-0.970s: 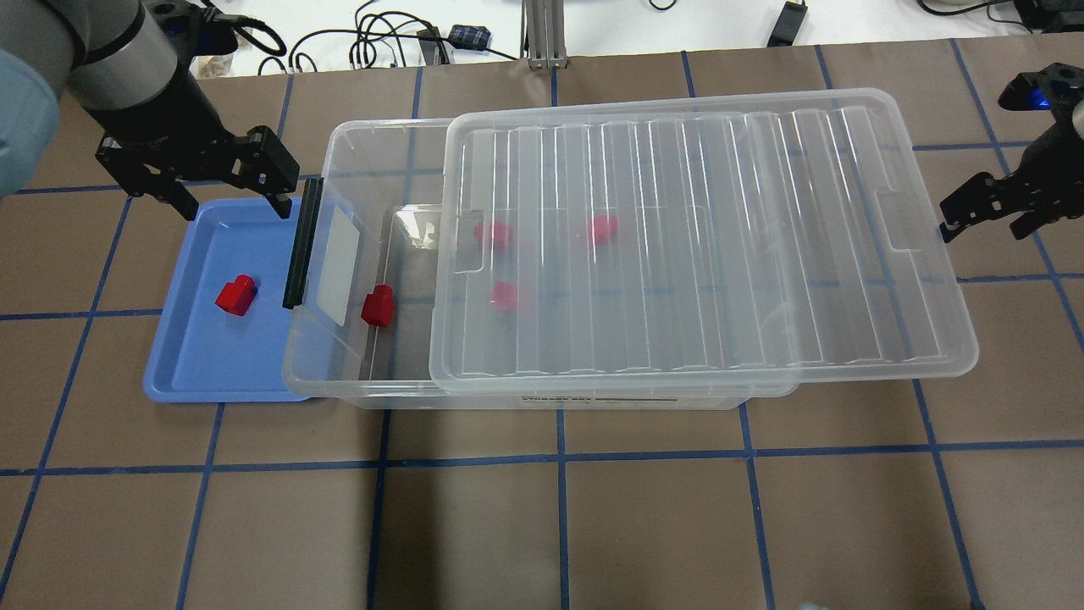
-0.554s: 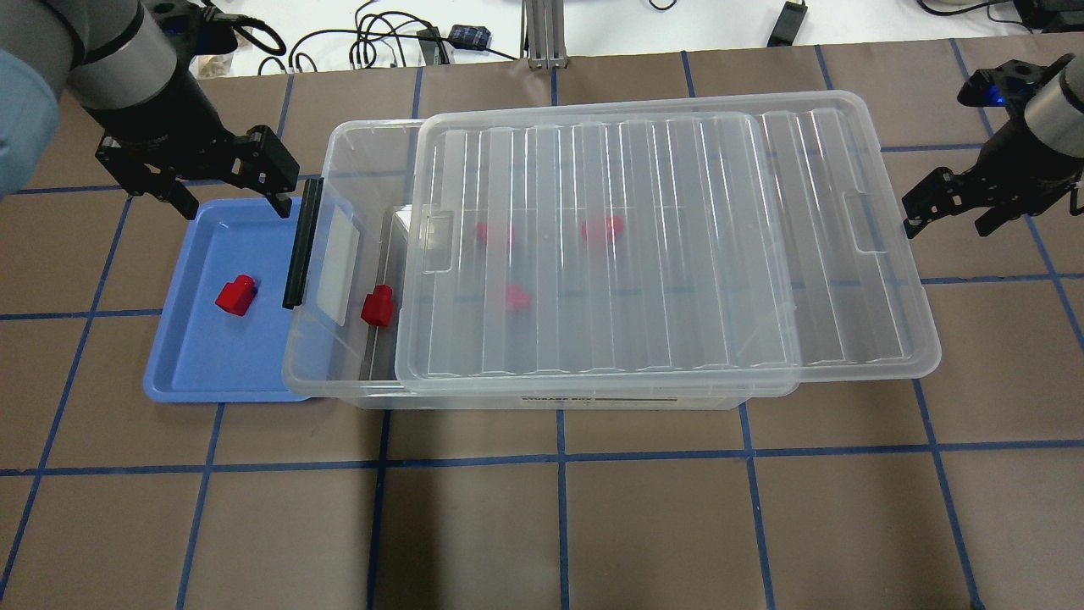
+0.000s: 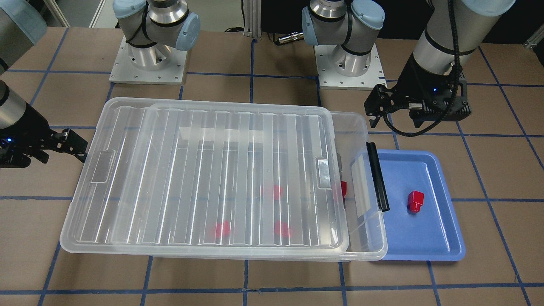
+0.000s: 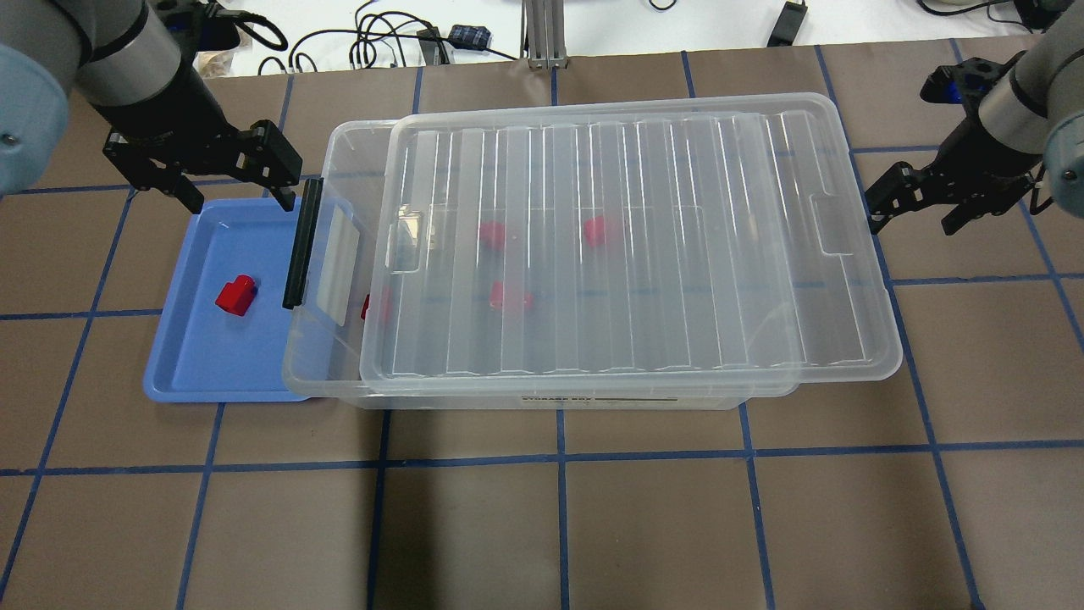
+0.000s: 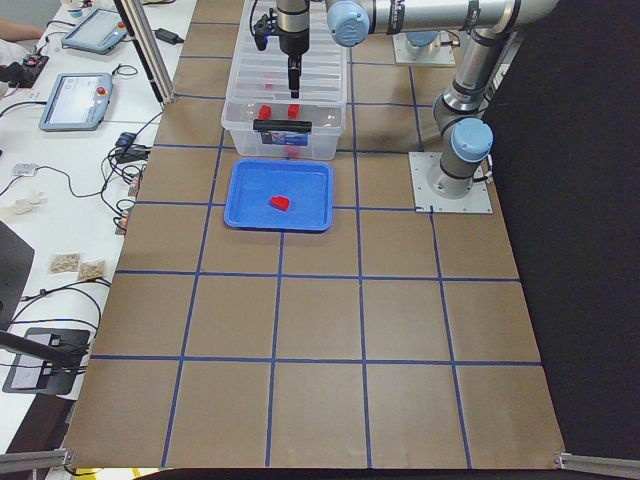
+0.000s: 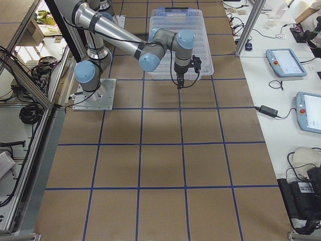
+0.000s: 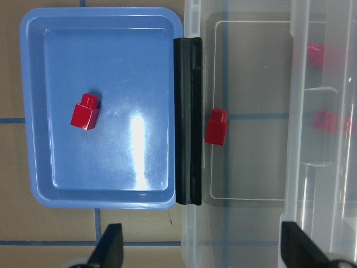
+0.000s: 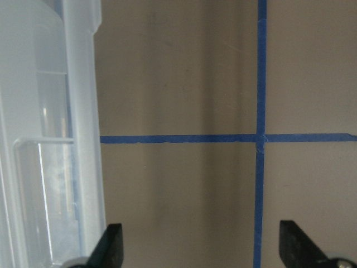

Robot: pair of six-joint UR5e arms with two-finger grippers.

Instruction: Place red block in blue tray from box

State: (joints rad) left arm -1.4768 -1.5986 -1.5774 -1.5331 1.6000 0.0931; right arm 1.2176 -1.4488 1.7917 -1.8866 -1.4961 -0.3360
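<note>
Judging from the layout, well advanced and perhaps done in its main part: one red block (image 4: 235,295) lying on the floor of the blue tray (image 4: 203,364), near the middle, clear of every rim and touched by nothing. Counting four other red blocks (image 4: 597,230) inside the box (image 4: 356,169): one at the clip end, just inside the black bar clip (image 4: 302,241), and three seen dimly through the ribbed lid (image 4: 644,339). Noting the lid laid over most of the box, offset toward the robot's right, overhanging that short end and leaving a narrow strip uncovered at the clip end. Leaving, on this reading, little beyond squaring the lid over the box; if asked for more blocks, uncovering them again first. Turning to the left gripper (image 4: 240,202): spread wide and empty, hung above the far edge of the tray beside the clip, touching neither tray nor box as far as can be seen. Turning to the right gripper (image 4: 915,224): likewise spread wide and empty, low beside the lid's overhanging short edge, with one fingertip (image 8: 109,248) close against that rim; cannot tell whether in contact.
</note>
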